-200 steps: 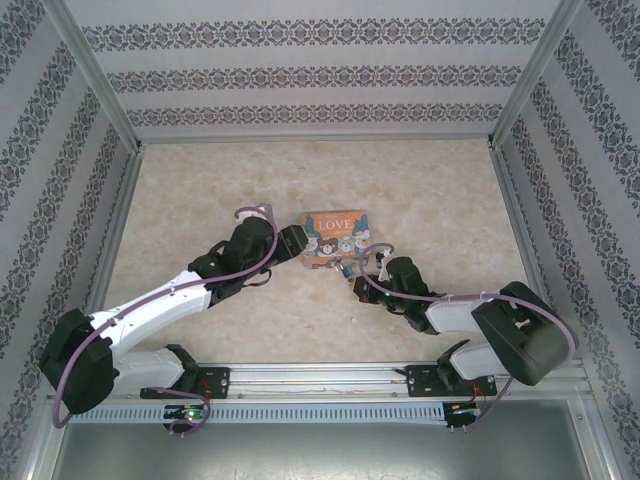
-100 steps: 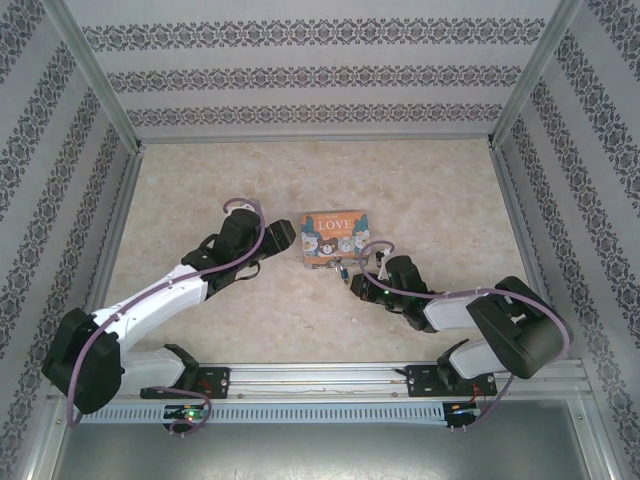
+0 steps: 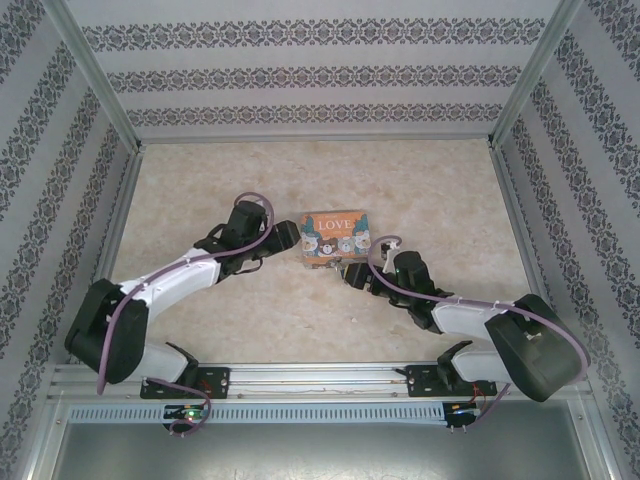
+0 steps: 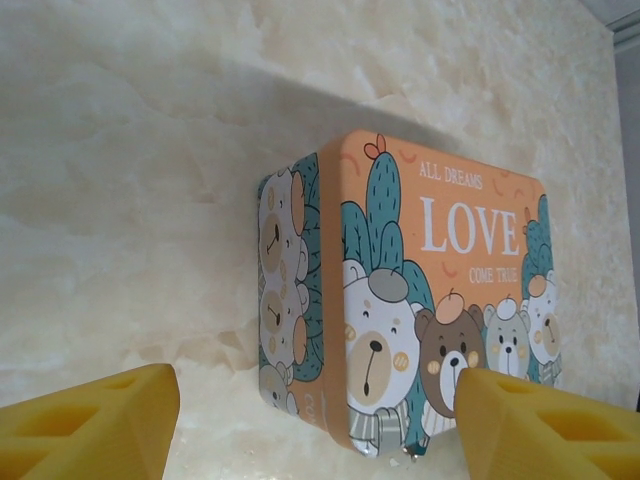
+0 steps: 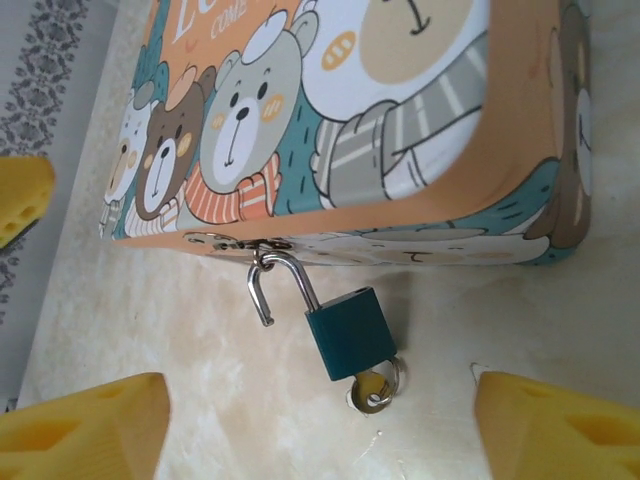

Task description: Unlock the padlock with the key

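Right gripper: my two yellow fingers are spread wide and hold nothing; the bare table shows between them.
Right gripper from above: I sit low at the near right corner of the tin box, close to it.
Padlock: it lies just ahead of my open right fingers, small and teal, resting on the table against the front wall of the tin box.
Shackle: it is swung open, one end free of the body and curling off to the left, the loop hooked through the hasp.
Hasp: a small metal tab on the tin box's front edge, carrying the shackle.
Key: its gold head pokes out of the padlock's bottom, with a thin silver ring around it, lying on the table.
Left gripper: these fingers are spread too and grip nothing; the near corner of the tin box lies between them. I cannot tell whether either pad touches it.
Left gripper from above: I am at the left side of the tin box.
Tin box: orange, with cartoon bears and the word LOVE, lid closed, flat on the table.
Table: pale marbled surface.
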You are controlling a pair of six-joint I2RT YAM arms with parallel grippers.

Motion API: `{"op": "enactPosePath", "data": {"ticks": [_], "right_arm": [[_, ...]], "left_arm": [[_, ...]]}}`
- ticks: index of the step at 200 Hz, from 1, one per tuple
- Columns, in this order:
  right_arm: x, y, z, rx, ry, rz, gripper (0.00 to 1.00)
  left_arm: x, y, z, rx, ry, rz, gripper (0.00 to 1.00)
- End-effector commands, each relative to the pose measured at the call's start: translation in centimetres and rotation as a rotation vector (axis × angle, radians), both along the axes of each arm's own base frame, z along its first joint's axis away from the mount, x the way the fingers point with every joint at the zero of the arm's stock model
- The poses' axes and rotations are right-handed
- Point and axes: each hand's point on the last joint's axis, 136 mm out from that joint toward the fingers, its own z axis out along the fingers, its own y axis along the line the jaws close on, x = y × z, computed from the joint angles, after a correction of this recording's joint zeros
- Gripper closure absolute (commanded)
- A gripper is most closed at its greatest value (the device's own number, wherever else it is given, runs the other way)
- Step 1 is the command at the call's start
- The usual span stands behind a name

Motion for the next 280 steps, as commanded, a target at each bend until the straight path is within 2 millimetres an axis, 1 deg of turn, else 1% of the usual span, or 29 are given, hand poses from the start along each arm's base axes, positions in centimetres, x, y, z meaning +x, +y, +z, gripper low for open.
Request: {"op": "enactPosePath", "data": {"ticks": [1, 20, 48, 76, 100, 111, 113, 117, 139, 156, 167, 200, 231, 262, 280], "right_arm": [[0.8, 0.8, 1.9, 0.047, -0.041, 0.032, 0.15], [1.3, 0.6, 2.4, 0.056, -0.054, 0.019, 0.1], [1.9, 0.6, 2.8, 0.067, -0.064, 0.016, 0.08], [2.5, 0.6, 2.9, 0.081, -0.063, 0.025, 0.08], [3.2, 0.7, 3.2, 0.085, -0.073, 0.036, 0.08], [3.2, 0.7, 2.7, 0.075, -0.061, 0.047, 0.09], [3.7, 0.9, 3.4, 0.082, -0.08, 0.049, 0.08], [4.0, 1.0, 3.7, 0.085, -0.089, 0.052, 0.09], [4.8, 1.2, 3.6, 0.079, -0.091, 0.071, 0.09], [5.5, 1.2, 3.5, 0.074, -0.091, 0.079, 0.09], [5.9, 1.3, 3.5, 0.074, -0.093, 0.086, 0.09], [7.1, 1.9, 3.8, 0.071, -0.119, 0.127, 0.09], [8.1, 2.2, 3.5, 0.065, -0.13, 0.157, 0.09], [8.6, 2.4, 3.5, 0.071, -0.137, 0.17, 0.09], [8.6, 2.3, 3.5, 0.071, -0.139, 0.168, 0.09]], "left_arm": [[1.8, -1.2, 0.8, -0.035, -0.04, -0.047, 0.27], [2.6, -2.3, 0.1, -0.059, -0.015, -0.082, 0.27], [3.4, -3.8, -0.9, -0.082, 0.033, -0.123, 0.29], [3.8, -4.5, -2.3, -0.094, 0.081, -0.138, 0.33], [3.2, -4.8, -3.8, -0.103, 0.144, -0.15, 0.4], [2.8, -4.8, -4.3, -0.108, 0.169, -0.149, 0.43], [2.7, -4.8, -4.5, -0.107, 0.173, -0.148, 0.43], [2.6, -4.7, -4.6, -0.109, 0.179, -0.147, 0.45], [1.7, -4.4, -5.5, -0.106, 0.209, -0.141, 0.5], [1.0, -4.1, -5.9, -0.1, 0.223, -0.136, 0.55], [0.6, -3.8, -6.2, -0.093, 0.232, -0.133, 0.57], [-0.7, -3.3, -6.6, -0.082, 0.249, -0.124, 0.57], [-2.0, -3.2, -7.1, -0.08, 0.268, -0.12, 0.57], [-2.3, -3.0, -7.0, -0.081, 0.267, -0.109, 0.57], [-2.1, -3.1, -6.6, -0.086, 0.255, -0.111, 0.55]]}}
